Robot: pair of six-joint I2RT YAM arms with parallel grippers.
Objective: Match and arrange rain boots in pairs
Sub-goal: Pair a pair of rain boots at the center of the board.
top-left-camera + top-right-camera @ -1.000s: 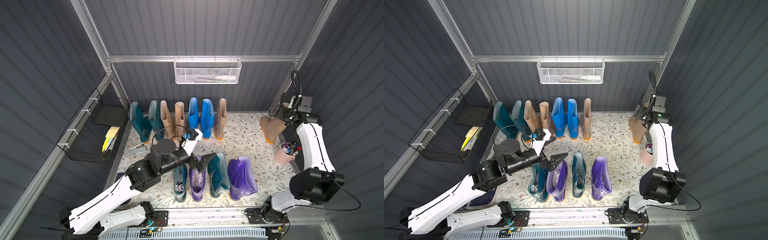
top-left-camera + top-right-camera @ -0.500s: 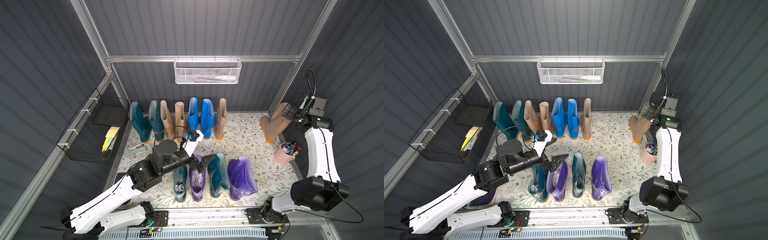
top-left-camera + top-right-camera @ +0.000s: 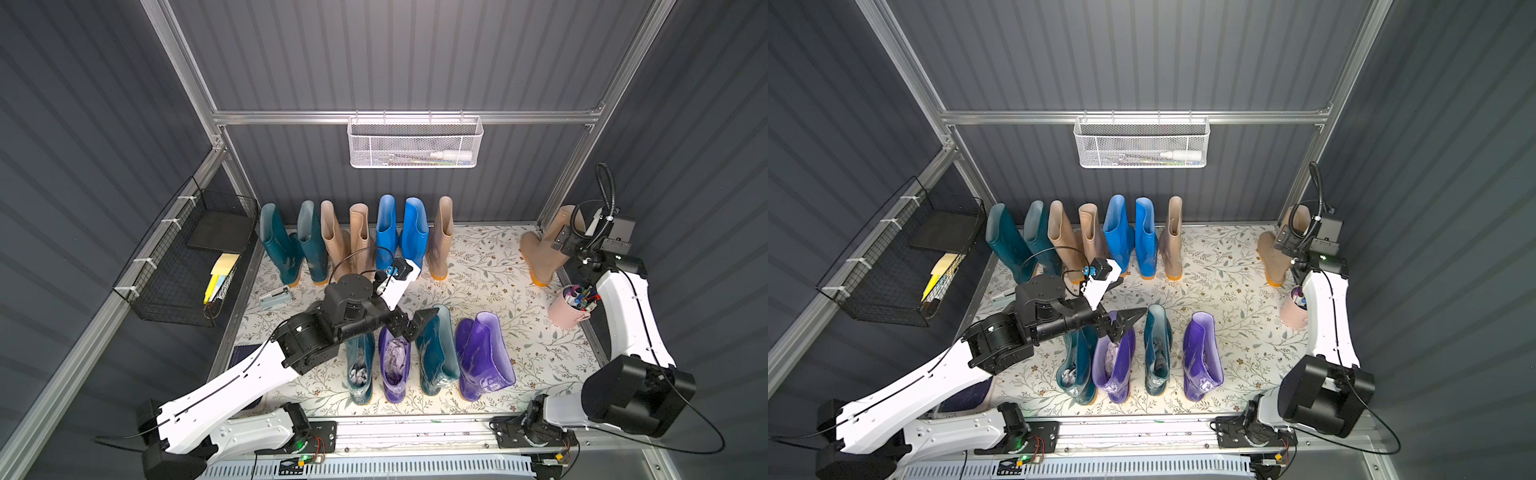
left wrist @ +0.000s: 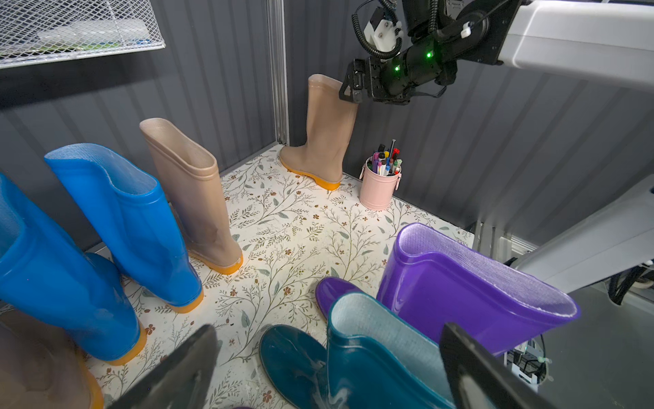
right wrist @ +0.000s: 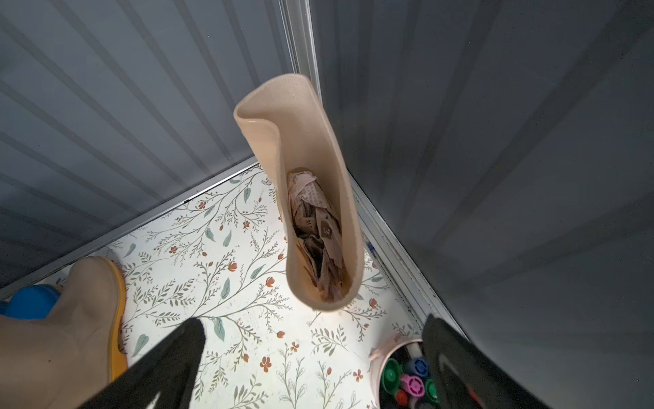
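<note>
Along the front edge of the mat (image 3: 478, 282), four mismatched boots (image 3: 434, 353) are crowded under the open left gripper (image 3: 413, 323); neighbours may be toppled. In the back right corner, the beige boot (image 3: 544, 253), unheld beside the open right gripper (image 3: 561, 244), may be tipped onto the pen cup (image 3: 567, 311).

Shed-like booth, corrugated walls (image 3: 374, 62), wire basket (image 3: 413, 143)
</note>
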